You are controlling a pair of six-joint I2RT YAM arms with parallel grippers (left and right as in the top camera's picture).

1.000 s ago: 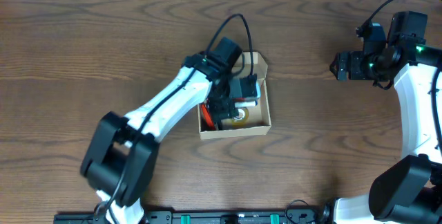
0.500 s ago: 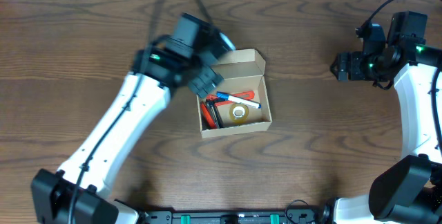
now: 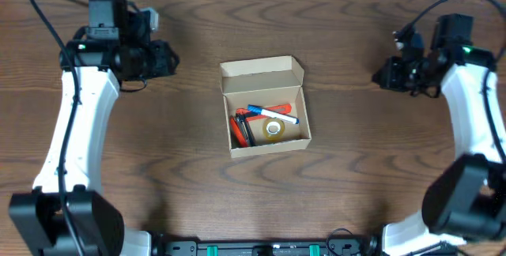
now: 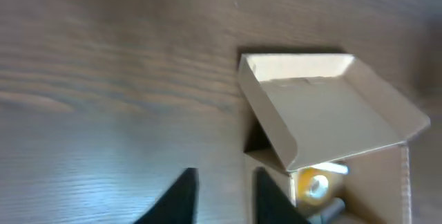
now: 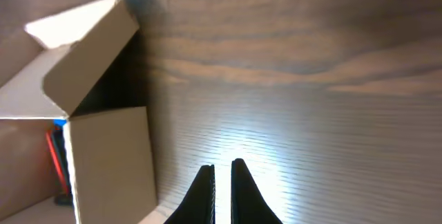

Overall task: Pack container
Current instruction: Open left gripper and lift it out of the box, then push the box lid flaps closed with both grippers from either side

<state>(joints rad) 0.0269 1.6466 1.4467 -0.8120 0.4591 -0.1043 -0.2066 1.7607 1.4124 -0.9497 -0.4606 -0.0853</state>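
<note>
Container [image 3: 269,147] — lid [image 3: 262,73] up | wrist views: items [image 4: 318,186] mostly hidden

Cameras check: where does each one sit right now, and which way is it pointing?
Overhead: fixed above the table, looking straight down at the open container; both arms show, left gripper and right gripper well off to its sides.
Left wrist: on the left arm, facing the container's raised lid; its fingers show at the bottom.
Right wrist: on the right arm, facing the container's outer wall; its fingers show at the bottom.
Shared: all three see the container.
</note>
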